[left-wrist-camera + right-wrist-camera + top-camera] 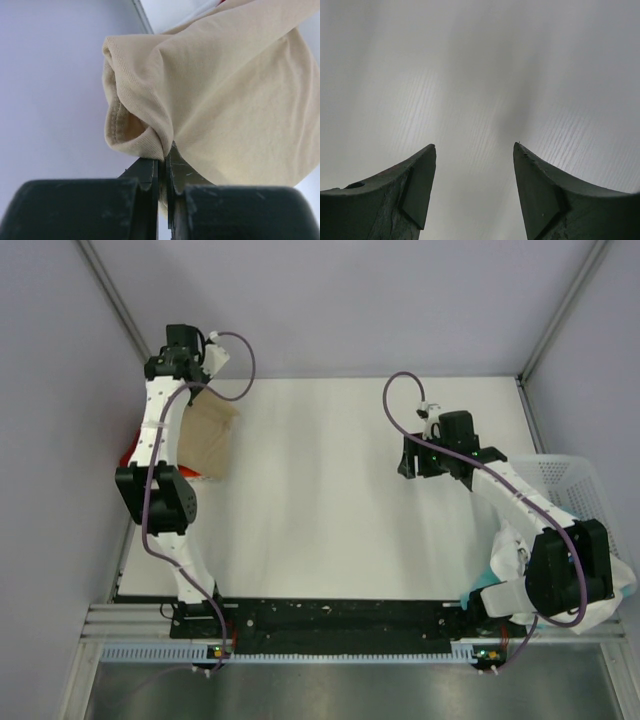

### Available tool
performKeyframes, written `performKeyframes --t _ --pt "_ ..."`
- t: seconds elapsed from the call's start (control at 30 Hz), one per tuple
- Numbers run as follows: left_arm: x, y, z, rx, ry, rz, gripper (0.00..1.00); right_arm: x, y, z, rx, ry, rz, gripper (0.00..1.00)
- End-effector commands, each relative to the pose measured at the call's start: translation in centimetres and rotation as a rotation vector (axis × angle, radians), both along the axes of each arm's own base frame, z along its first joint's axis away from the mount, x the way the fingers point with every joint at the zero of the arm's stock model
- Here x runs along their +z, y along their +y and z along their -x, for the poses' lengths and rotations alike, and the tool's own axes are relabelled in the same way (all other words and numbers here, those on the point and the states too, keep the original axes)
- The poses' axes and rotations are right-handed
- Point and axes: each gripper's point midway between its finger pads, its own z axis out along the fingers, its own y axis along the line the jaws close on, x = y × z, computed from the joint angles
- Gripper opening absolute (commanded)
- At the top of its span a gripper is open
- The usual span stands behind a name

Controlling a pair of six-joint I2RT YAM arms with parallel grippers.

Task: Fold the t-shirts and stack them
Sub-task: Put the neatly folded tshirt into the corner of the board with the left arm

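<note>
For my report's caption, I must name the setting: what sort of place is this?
Probably a robot lab test cell, not a home: plain panel walls enclose a white table, two arms are bolted to a metal rail.

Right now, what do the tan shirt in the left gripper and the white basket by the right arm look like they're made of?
The tan shirt looks like soft knit cloth, likely cotton jersey, matte; fine ribbing and a stitched hem show where the left gripper pinches it. The basket looks like rigid white plastic, judging by its moulded mesh wall.
</note>
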Motion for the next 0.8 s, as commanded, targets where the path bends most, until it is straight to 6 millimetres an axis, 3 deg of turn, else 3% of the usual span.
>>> performKeyframes --t 0.0,0.33,0.67,0.77 --pt "7.5 2.7 0.2 0.019 -0.174 -0.083 0.0 0.5 -0.3 -0.5 -0.002 -0.024 0.018 0.63" --pt "7.2 6.1 -2.3 0.054 -0.23 -0.136 0.0 0.4 -0.7 -0.6 -0.007 -0.021 0.036 0.63" --pt "0.6 11.1 -5.2 0.173 -0.165 -0.162 0.0 0.4 -0.8 -0.6 -0.009 -0.02 0.046 0.63" --pt "-0.4 14.7 -5.8 0.317 -0.191 -0.281 0.4 0.6 -0.6 -0.5 0.001 -0.02 0.04 0.63"
